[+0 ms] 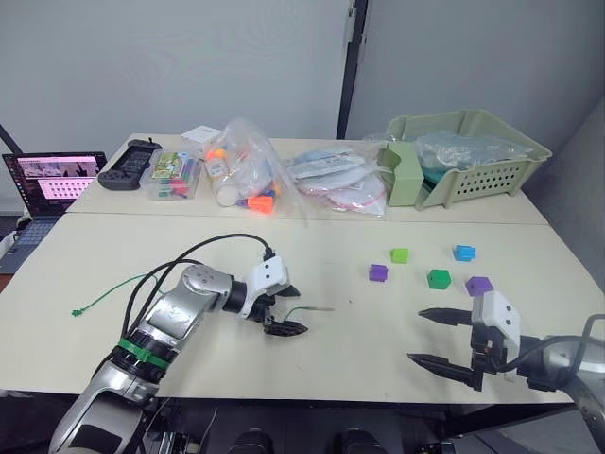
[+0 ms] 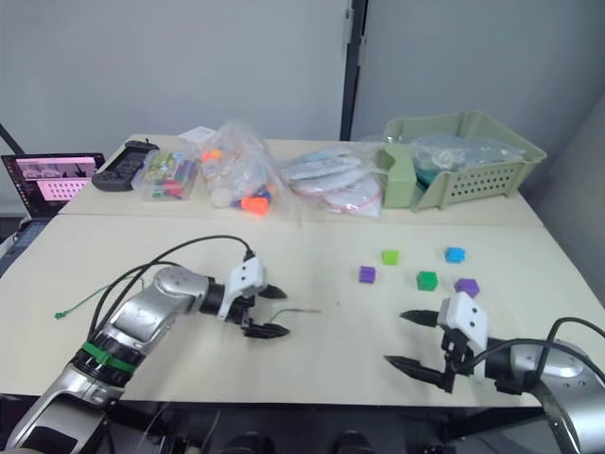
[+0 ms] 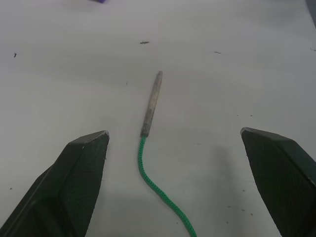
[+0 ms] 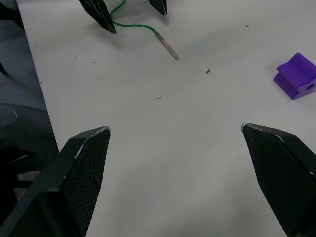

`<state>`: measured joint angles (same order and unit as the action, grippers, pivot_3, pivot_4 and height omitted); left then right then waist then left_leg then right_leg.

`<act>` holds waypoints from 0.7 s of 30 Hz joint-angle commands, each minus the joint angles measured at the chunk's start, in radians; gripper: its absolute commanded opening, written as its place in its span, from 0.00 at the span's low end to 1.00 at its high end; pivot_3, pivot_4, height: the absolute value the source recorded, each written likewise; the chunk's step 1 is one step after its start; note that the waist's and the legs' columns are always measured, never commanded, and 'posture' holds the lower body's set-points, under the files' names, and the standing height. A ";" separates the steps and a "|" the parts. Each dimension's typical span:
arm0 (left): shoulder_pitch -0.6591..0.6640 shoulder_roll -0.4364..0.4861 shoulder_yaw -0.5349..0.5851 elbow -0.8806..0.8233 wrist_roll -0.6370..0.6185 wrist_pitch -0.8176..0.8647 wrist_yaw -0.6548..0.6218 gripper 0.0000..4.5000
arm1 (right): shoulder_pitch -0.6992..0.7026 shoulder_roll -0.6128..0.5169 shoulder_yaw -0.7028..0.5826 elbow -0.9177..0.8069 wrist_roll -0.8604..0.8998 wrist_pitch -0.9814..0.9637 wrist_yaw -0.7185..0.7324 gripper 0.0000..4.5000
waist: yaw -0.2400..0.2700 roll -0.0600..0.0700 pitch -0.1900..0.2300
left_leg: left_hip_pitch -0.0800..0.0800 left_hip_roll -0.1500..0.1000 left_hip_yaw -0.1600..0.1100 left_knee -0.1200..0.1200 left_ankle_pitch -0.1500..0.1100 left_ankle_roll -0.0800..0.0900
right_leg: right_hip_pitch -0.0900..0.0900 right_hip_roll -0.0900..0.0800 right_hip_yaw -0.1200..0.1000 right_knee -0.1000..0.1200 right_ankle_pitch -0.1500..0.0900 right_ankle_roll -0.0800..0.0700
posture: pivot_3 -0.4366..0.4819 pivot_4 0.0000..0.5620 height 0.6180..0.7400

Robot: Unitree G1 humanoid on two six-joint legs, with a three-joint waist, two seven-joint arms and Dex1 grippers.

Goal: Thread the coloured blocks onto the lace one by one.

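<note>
Left hand gapes wide astride the lace tip; right hand likewise wide, empty.

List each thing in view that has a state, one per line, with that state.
Left end effector: open, straddling the lace tip, not gripping.
Right end effector: open, empty, over bare table.
Lace: lying loose on the table, nothing threaded on it.
Lace tip: flat on the table, free.
Coloured blocks: five, loose on the table, unthreaded.
Laptop: open, screen lit.
</note>
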<state>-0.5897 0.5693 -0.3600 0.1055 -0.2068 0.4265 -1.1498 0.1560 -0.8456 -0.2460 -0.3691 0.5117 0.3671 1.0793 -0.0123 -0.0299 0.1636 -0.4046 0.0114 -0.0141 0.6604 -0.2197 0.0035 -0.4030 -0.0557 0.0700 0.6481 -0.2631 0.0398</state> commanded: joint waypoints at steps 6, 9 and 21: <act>-0.030 -0.092 0.018 0.258 0.039 -0.199 -0.038 1.00 | 0.013 0.018 -0.040 -0.049 0.012 -0.013 -0.046 0.99 | 0.005 0.000 0.000 | 0.001 -0.001 0.000 0.001 0.000 0.000 | 0.001 -0.001 0.000 0.000 0.000 0.001 | 0.48 0.27 1.00; -0.050 -0.127 0.026 0.322 0.030 -0.243 -0.085 1.00 | 0.019 0.017 -0.041 -0.048 0.013 -0.015 -0.050 0.99 | 0.011 0.000 0.000 | 0.001 -0.002 0.000 0.002 0.000 0.000 | 0.002 -0.001 0.000 0.000 0.001 0.001 | 0.48 0.27 1.00; -0.170 -0.216 -0.007 0.564 0.139 -0.384 -0.162 0.52 | 0.020 0.024 -0.027 -0.040 0.007 -0.020 -0.057 1.00 | 0.023 0.000 0.000 | 0.003 -0.005 -0.003 0.005 0.000 0.001 | 0.009 -0.003 -0.002 -0.002 0.001 0.004 | 0.48 0.27 1.00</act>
<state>-0.7671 0.3708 -0.3389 0.6530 -0.0927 0.0431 -1.2908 0.1758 -0.8241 -0.2524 -0.3864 0.5133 0.3668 1.0232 0.0105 -0.0296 0.1634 -0.4016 0.0066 -0.0179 0.6653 -0.2199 0.0041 -0.3940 -0.0583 0.0682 0.6464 -0.2626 0.0439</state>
